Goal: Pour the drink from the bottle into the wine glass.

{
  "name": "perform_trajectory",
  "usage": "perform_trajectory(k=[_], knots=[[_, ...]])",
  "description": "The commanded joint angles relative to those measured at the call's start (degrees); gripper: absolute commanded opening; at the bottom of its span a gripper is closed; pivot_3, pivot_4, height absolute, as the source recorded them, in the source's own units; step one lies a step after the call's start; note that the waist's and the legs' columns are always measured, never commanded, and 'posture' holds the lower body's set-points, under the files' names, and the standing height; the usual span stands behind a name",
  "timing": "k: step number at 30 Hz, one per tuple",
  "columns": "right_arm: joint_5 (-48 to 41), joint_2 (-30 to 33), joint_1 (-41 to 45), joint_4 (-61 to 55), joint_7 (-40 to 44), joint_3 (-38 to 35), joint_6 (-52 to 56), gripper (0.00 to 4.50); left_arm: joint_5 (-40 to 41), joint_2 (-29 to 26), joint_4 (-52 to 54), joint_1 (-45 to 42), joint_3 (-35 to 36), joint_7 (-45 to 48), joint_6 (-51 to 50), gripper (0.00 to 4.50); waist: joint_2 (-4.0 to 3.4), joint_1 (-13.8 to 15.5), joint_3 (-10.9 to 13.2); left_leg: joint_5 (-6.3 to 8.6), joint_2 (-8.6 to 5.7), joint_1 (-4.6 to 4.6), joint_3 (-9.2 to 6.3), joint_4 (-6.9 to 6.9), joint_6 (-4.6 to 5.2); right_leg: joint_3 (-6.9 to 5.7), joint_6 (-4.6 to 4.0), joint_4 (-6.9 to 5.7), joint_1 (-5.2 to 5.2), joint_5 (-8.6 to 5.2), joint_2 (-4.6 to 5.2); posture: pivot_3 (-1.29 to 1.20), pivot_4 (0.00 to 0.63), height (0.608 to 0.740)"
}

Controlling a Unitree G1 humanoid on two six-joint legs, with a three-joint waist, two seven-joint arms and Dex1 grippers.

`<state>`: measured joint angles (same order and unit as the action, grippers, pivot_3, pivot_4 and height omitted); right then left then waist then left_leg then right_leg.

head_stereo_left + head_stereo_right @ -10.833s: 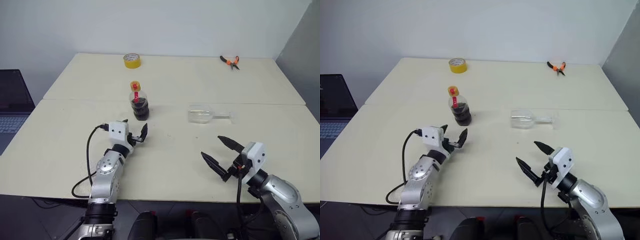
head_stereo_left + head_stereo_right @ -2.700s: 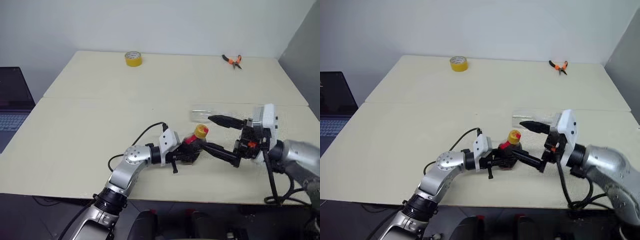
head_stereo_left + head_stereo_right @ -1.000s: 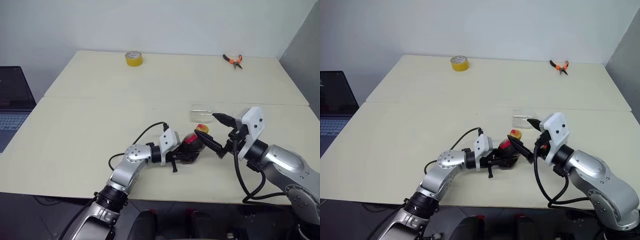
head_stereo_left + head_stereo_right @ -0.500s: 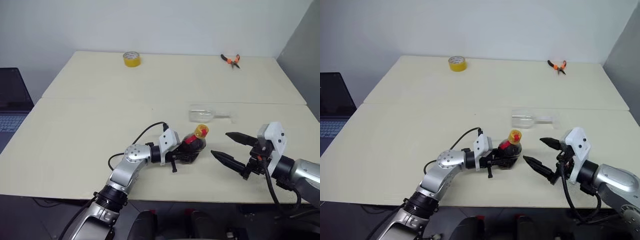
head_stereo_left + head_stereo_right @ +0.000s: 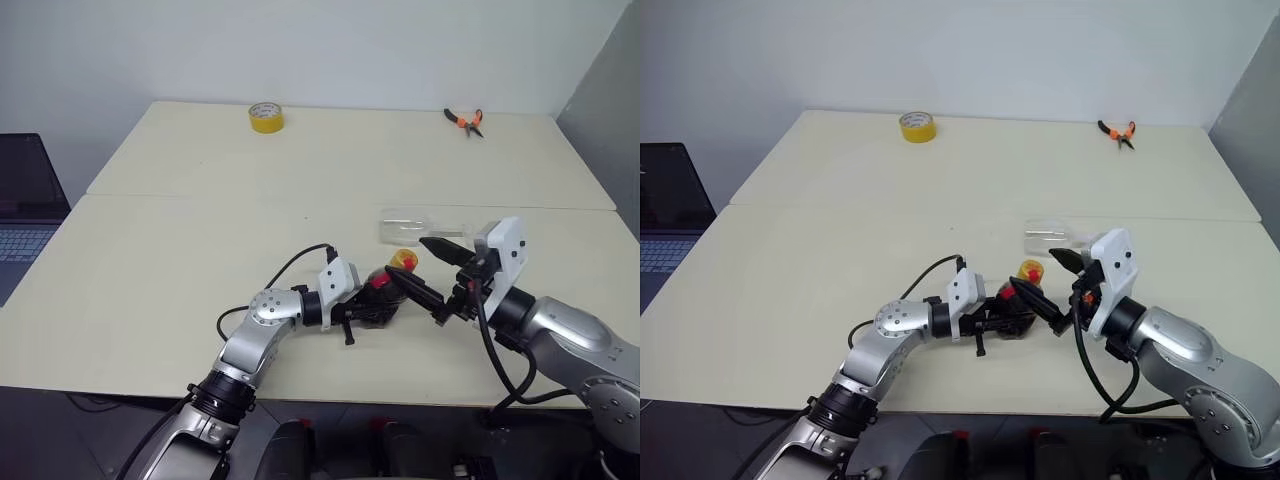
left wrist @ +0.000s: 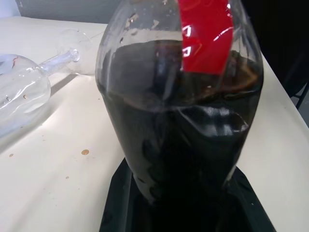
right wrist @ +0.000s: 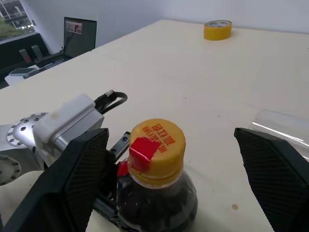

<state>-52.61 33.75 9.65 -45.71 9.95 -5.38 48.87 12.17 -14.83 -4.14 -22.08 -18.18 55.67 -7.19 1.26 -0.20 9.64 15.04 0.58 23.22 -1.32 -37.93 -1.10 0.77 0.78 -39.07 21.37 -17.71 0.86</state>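
My left gripper (image 5: 366,306) is shut on the body of the bottle (image 5: 384,291), low over the table's near middle. The bottle leans a little to the right; its yellow cap (image 7: 157,140) is on. The dark drink (image 6: 183,159) fills most of it. My right gripper (image 5: 427,271) is open, one finger on each side of the cap with a gap on both sides. The wine glass (image 5: 408,226) lies on its side just behind the bottle, its stem pointing right.
A yellow tape roll (image 5: 264,117) sits at the table's far left and orange pliers (image 5: 463,121) at the far right. A laptop (image 5: 25,215) stands off the table's left edge. A grey wall (image 5: 610,110) borders the right side.
The right gripper swung out to the right, away from the bottle, half a second ago and has come back to straddle the cap. The left gripper has brought the bottle over to the right and now holds it still.
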Motion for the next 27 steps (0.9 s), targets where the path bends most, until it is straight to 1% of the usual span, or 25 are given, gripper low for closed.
perform_trajectory(k=[1,13,15,20,24,27], knots=[[0.81,-0.51,0.38,-0.51,0.03,-0.10,-1.12,4.44,0.51,0.44,2.64,-0.53,0.15,0.05,1.08,0.63,0.00,0.00,0.00,0.00,0.00,0.00,0.00,0.00,0.00,0.00,0.00,0.00,0.00,0.00,0.00,0.00,0.150,0.740],[2.01,-0.45,-3.48,-0.37,2.32,-1.97,-2.33,4.44,0.51,0.23,3.07,-0.23,0.09,0.04,0.97,0.63,0.00,0.00,0.00,0.00,0.00,0.00,0.00,0.00,0.00,0.01,0.00,-0.01,0.00,0.00,0.00,0.00,0.150,0.740],[1.51,-0.32,-4.16,-0.75,2.48,-2.71,-2.59,4.44,0.53,0.15,3.14,-0.16,0.10,0.07,0.97,0.63,0.00,0.00,0.00,0.00,0.00,0.00,-0.01,0.00,0.00,-0.01,0.00,-0.01,0.00,0.00,0.00,0.00,0.150,0.740],[-3.21,0.34,-6.30,-2.72,3.78,-5.80,-2.64,4.44,0.52,0.08,2.91,-0.10,0.10,0.17,1.18,0.63,0.00,0.02,0.00,0.00,0.00,0.00,0.00,0.00,0.00,0.00,0.00,0.00,-0.01,0.00,0.00,0.00,0.150,0.740],[-4.99,0.63,-4.78,-4.41,3.67,-5.68,-2.96,4.44,0.42,0.04,2.54,-0.06,0.00,0.36,1.51,0.63,-0.01,0.00,0.00,0.00,0.00,-0.01,0.00,0.00,0.00,0.00,0.00,-0.01,-0.01,0.00,-0.01,0.00,0.150,0.740],[-3.63,1.05,-3.16,-4.52,3.29,-4.18,-2.72,4.44,0.41,0.07,2.37,-0.13,0.01,0.39,1.57,0.62,0.00,-0.01,0.00,0.00,0.01,-0.01,0.00,0.00,0.00,0.00,0.00,-0.01,-0.01,0.00,-0.02,0.00,0.150,0.740]])
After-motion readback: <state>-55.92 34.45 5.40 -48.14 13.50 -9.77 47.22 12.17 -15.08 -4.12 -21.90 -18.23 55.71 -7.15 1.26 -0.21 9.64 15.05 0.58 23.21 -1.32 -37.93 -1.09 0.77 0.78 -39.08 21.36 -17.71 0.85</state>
